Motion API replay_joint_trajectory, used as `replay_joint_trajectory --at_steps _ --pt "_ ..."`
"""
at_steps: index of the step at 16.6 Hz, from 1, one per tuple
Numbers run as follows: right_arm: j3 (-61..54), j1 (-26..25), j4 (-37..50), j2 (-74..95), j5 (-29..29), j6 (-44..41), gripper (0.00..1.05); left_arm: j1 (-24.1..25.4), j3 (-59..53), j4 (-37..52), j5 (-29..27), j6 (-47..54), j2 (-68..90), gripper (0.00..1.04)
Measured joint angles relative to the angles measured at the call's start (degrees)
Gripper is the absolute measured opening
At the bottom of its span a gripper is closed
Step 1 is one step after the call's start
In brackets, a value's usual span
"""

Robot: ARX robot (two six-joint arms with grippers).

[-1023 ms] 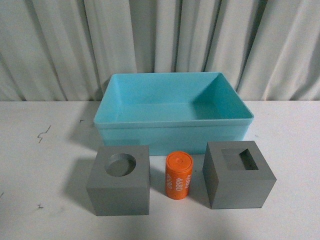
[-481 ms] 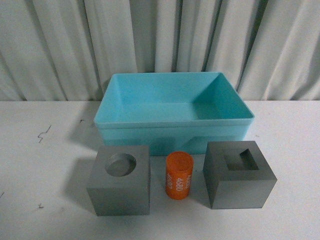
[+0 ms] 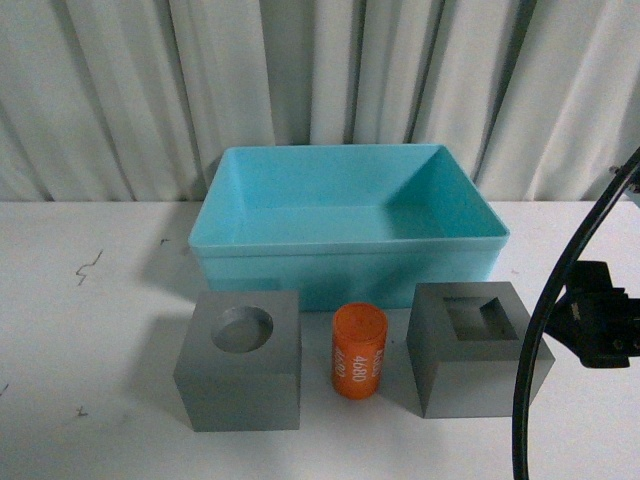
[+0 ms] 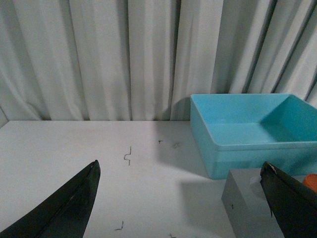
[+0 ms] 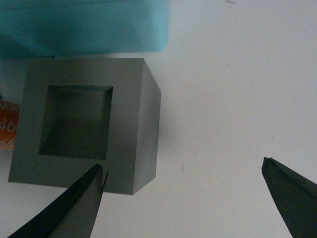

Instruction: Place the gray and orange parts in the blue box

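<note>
The blue box (image 3: 345, 275) sits at the centre of the front view, just above the middle, open and with nothing inside, on a white table (image 3: 80, 330) in front of a pale curtain (image 3: 120, 90). Three parts stand in a row just before its near wall, in the lower half of the frame. The gray cube with the round recess (image 3: 240, 385) is at lower left and the orange cylinder (image 3: 358, 352), printed "4680", stands upright in the middle. The gray cube with the rectangular recess (image 3: 470, 385) is at lower right. All three are apart from one another and outside the box. At the right edge of the frame the right arm (image 3: 600, 330) shows as a black block and a looping cable, partly covering the right-hand cube. In its wrist view the right gripper (image 5: 181, 166) is spread wide and holds nothing. One fingertip is at the edge of the rectangular-recess cube, and the gap between the fingers lies over bare table. The left gripper (image 4: 181, 165) is likewise spread wide and empty, above the table, with the box beyond it.
</note>
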Motion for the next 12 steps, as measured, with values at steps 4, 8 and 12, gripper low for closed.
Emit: replay_joint_trajectory --at_steps 4,8,12 --pt "5.25 3.48 1.86 7.91 1.36 2.51 0.98 0.00 0.00 -0.02 0.00 0.00 0.00 0.98" --pt "7.69 4.83 1.88 11.74 3.48 4.70 0.98 0.00 0.00 -0.02 0.00 0.00 0.00 0.98" --pt "7.93 6.43 1.46 12.11 4.28 6.75 0.68 0.00 0.00 0.00 0.00 0.00 0.00 0.98"
